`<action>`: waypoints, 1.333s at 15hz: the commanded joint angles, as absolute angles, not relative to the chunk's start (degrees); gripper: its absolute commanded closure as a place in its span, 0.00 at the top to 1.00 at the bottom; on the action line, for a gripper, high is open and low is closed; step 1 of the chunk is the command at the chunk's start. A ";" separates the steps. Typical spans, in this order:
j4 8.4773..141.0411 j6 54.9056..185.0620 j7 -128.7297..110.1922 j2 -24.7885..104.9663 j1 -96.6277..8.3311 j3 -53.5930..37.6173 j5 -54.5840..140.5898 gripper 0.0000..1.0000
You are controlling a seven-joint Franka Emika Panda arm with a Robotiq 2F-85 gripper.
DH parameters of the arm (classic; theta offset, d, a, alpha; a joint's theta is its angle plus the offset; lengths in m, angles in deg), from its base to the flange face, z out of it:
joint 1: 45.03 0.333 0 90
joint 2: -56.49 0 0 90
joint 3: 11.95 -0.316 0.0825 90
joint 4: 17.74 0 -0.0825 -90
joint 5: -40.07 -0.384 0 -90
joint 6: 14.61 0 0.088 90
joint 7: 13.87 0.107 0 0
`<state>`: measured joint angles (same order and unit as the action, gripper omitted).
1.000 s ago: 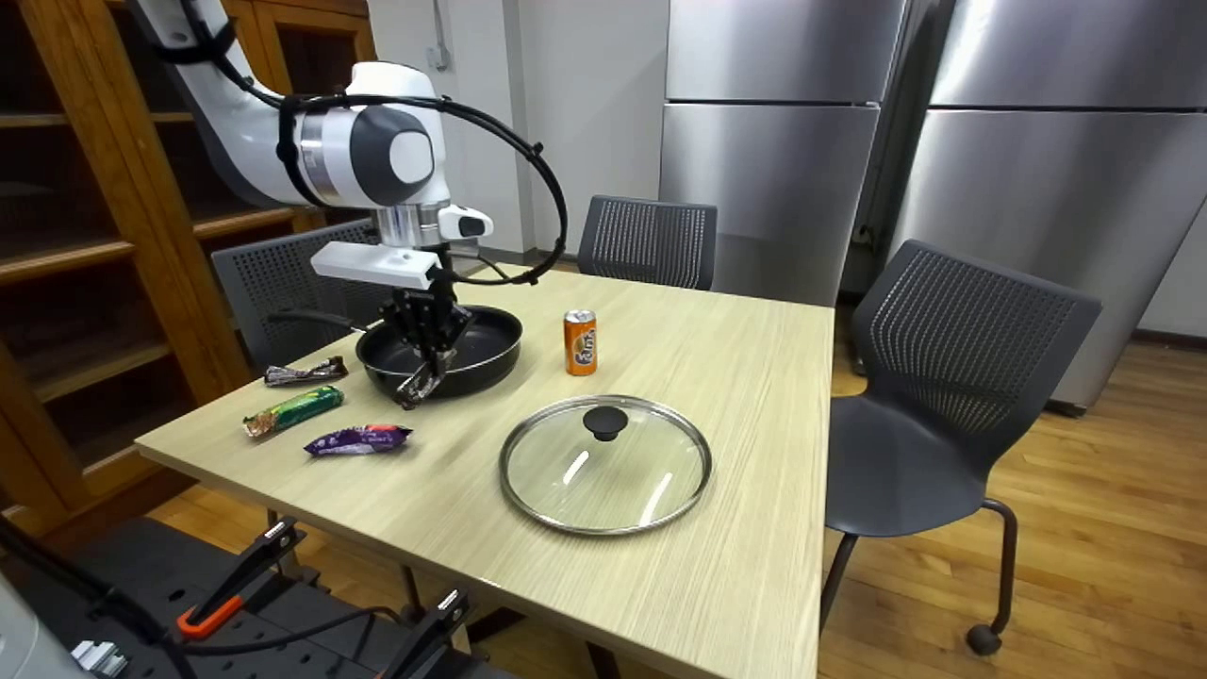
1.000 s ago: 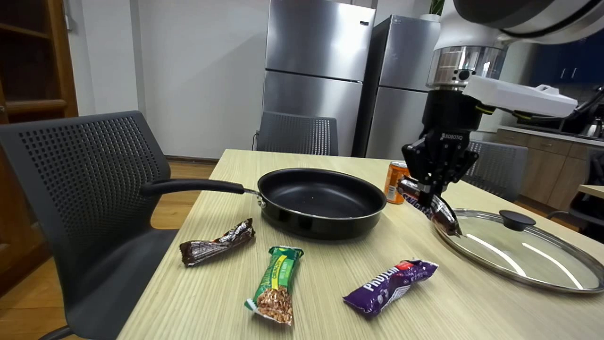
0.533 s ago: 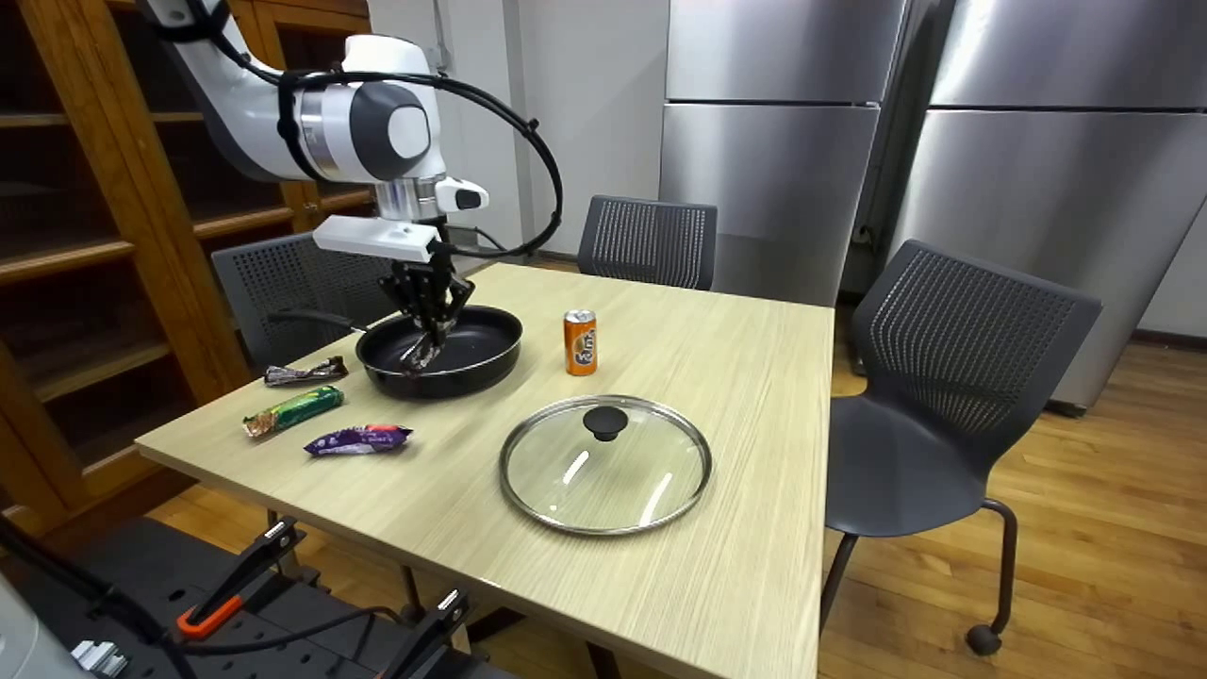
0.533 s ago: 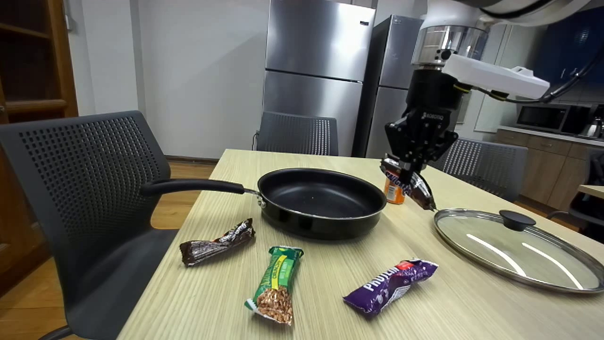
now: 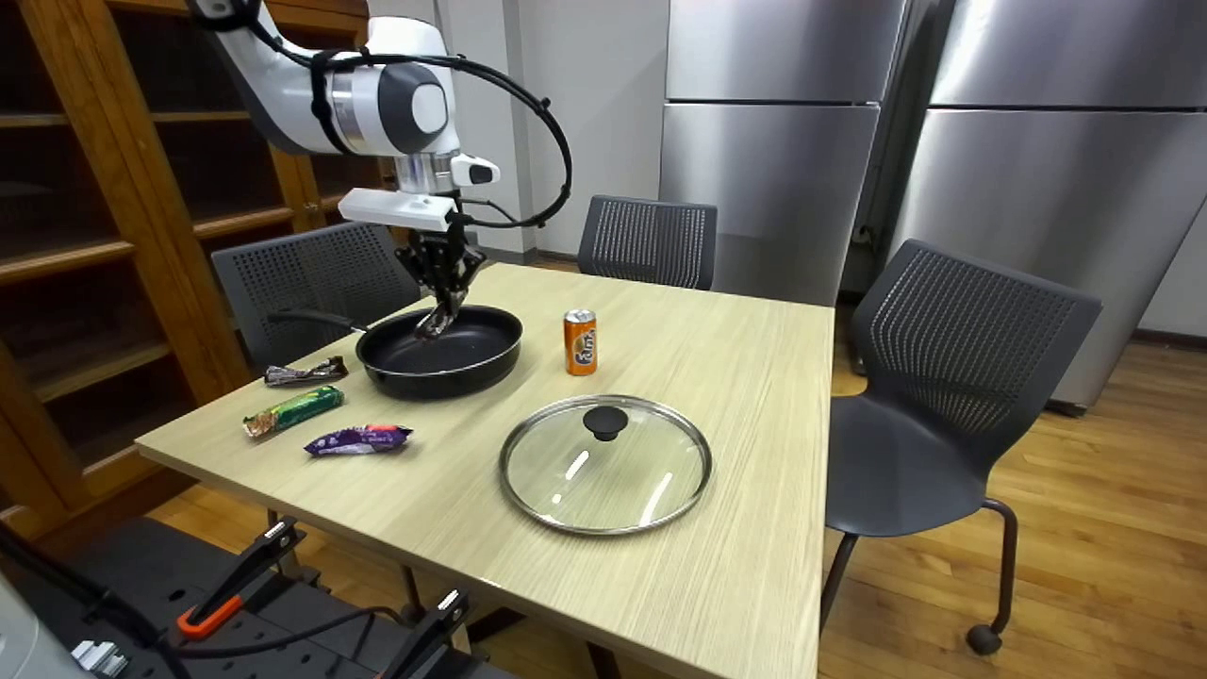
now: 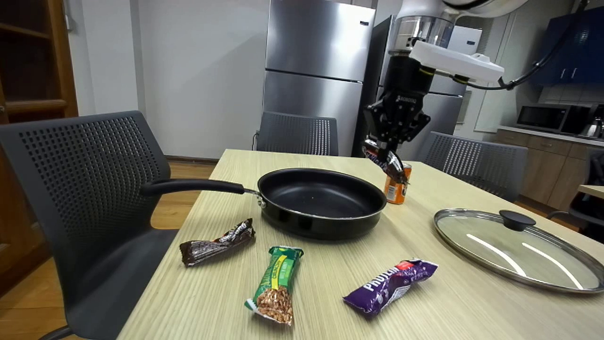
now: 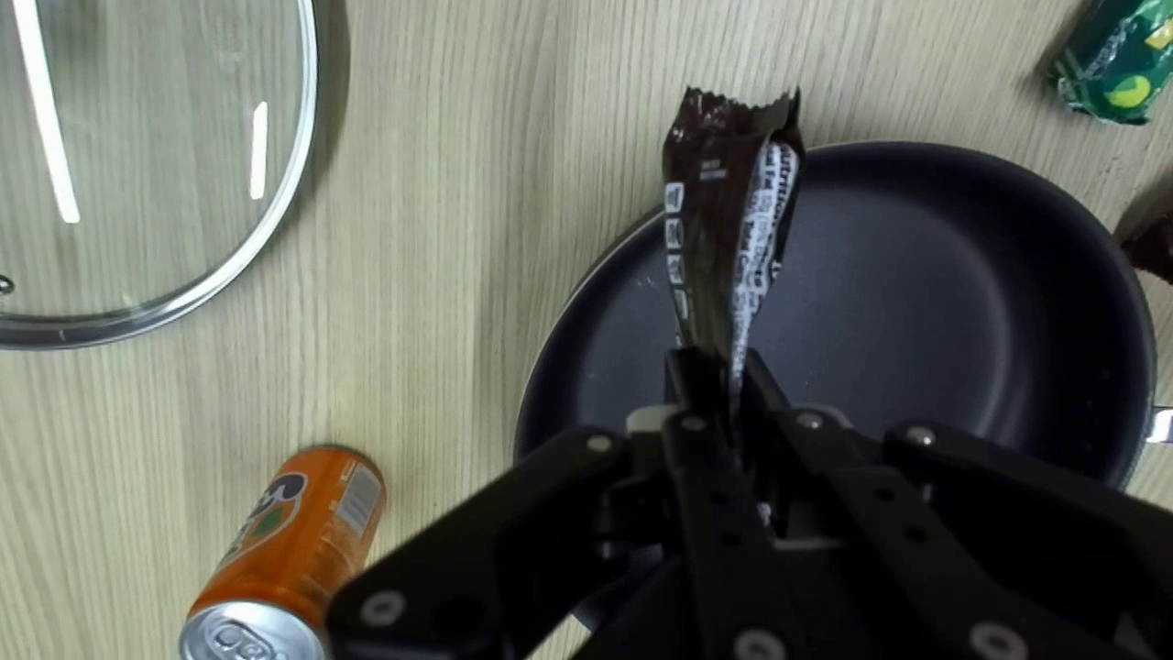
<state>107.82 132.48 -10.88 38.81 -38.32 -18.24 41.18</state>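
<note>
Tool [image 7: 722,380]: pressed together on the dark-wrapped bar [image 7: 713,229], pinching it near mid-length. Both ends jut free; likely a central hold for balance.
Dark-wrapped bar: in the air, tilted, only the tool seen touching it. In an exterior view it overlaps the pan [image 5: 471,351]; in an exterior view it overlaps the orange can [image 6: 395,192]. Directly above the pan or just beside it: cannot tell.
Pan: mouth up on the table [image 5: 745,453]. Handle [image 6: 198,187] runs out past the table edge toward a chair [image 6: 113,278], probably leaving the rim nearest the orange can unobstructed.
Glass lid [image 5: 603,481]: flat, apart from the pan, knob [image 5: 605,422] up; in my judgement this makes the knob easy to hold.
Lying loose: brown bar [image 6: 218,244], green bar [image 6: 276,285], purple bar [image 6: 391,285], 3 in all, not touching each other; the spacing seems to give each some room.
Hidden: mid-length of the dark-wrapped bar, and its near end in the wrist view, lost under the tool.
Cut off: glass lid, green bar and brown bar at the wrist view's borders.
Hard to read: small print on the held wrapper, blurred.
</note>
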 commanded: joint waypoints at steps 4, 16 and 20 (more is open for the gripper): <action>94.77 124.77 -10.53 29.87 -37.13 -17.46 42.18 0.03; 78.55 119.38 -10.50 15.49 -36.42 -16.54 41.88 0.03; 75.13 117.66 -10.03 12.44 -35.92 -15.90 42.24 0.03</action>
